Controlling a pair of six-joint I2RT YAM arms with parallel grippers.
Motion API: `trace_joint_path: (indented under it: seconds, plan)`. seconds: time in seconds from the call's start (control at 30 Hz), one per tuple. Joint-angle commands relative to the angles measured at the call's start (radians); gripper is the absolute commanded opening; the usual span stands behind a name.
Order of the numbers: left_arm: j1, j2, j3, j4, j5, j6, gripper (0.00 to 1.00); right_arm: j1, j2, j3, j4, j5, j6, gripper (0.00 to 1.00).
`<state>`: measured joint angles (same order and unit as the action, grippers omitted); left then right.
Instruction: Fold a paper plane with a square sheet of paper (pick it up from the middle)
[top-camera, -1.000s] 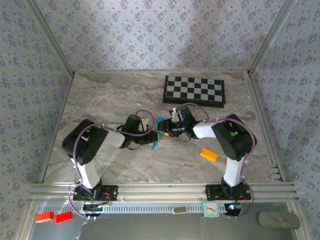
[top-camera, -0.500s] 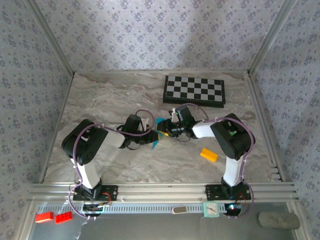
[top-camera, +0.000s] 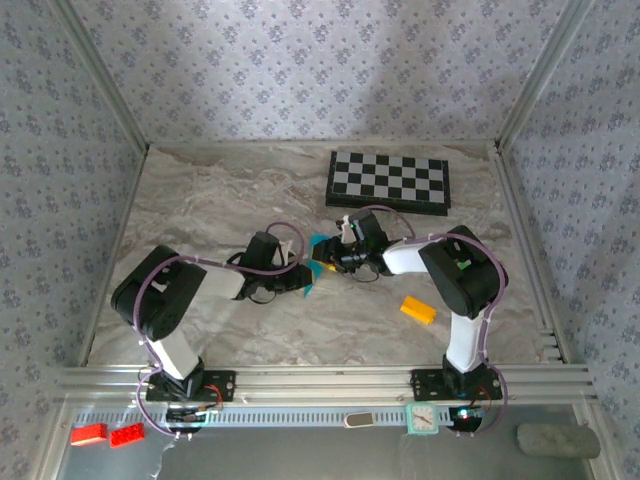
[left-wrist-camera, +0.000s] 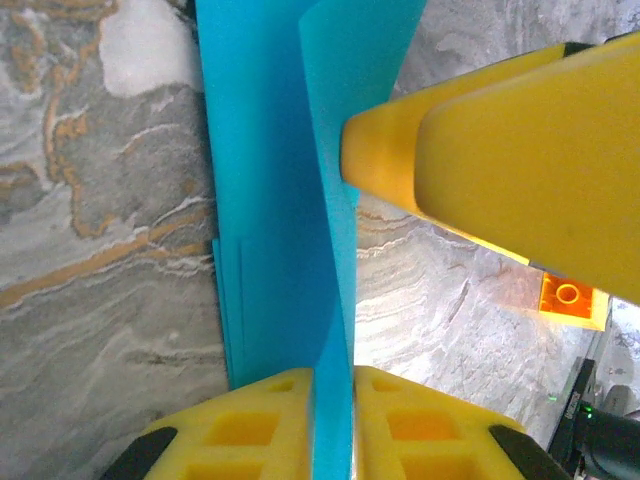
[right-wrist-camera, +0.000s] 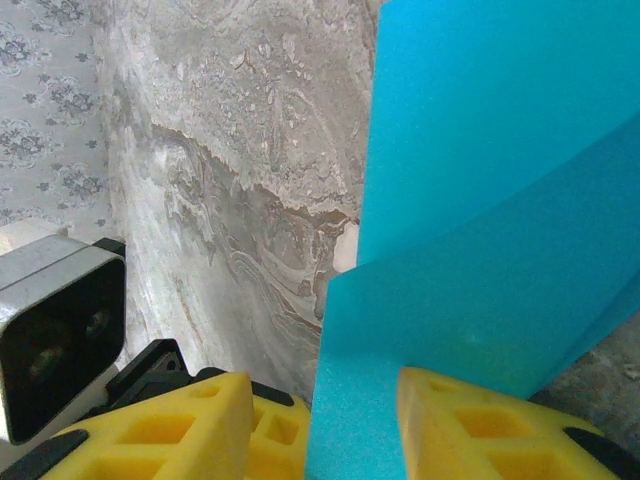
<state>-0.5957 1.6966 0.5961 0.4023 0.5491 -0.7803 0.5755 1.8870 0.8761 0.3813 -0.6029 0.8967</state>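
The square sheet of paper (left-wrist-camera: 265, 200) is bright blue and sits in the middle of the marble table (top-camera: 200, 200), just below the chessboard (top-camera: 390, 182) in the top view. Both arms reach in to it from the two sides. It is not flat. Part of it stands up like a little wall and it is folded narrower, but it is not a plane yet. The left gripper (left-wrist-camera: 332, 378) is at the bottom of the left wrist view. Its two yellow fingers (left-wrist-camera: 285, 390) are almost together and the paper fills the thin gap, so it looks like a pinch on the standing edge. The right gripper (right-wrist-camera: 320, 390) is at the bottom of the right wrist view, about half open. A blue flap goes between its fingers and leans on the one at the lower right. Bare table shows beside the other one, so it does not squeeze the paper. I think the job now is to make a fold. To do it well, the left gripper should hold tight and not wiggle, because it is the anchor. The right gripper should push the flap over slowly so the edges line up, then press the crease flat on the table. Thin paper bends and tears easily, so no hard tugs, and the two grippers should not let go together. The small orange block (top-camera: 419, 310) lies at the lower right of the top view, well apart, and is no trouble.
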Motion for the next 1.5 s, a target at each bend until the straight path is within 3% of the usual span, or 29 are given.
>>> trace_joint_path:
  seconds: [0.0,0.4,0.9,1.27,1.47]
  plan:
    - [0.004,-0.027,-0.021,-0.088,-0.012,-0.004,0.17,0.008,0.020,0.027,-0.027,-0.006,-0.015,0.44]
    - [0.004,-0.019,-0.028,-0.141,-0.024,0.002,0.12,0.014,0.015,0.041,-0.038,-0.012,-0.019,0.44]
    - [0.028,0.019,-0.058,-0.043,0.031,-0.068,0.04,0.045,-0.043,0.000,-0.010,-0.045,-0.071,0.44]
    - [0.039,0.012,-0.062,-0.022,0.054,-0.092,0.04,0.053,0.012,0.051,-0.039,-0.019,-0.070,0.44]
    - [0.040,-0.013,-0.070,-0.028,0.047,-0.088,0.09,0.052,0.029,0.072,-0.068,-0.003,-0.070,0.44]
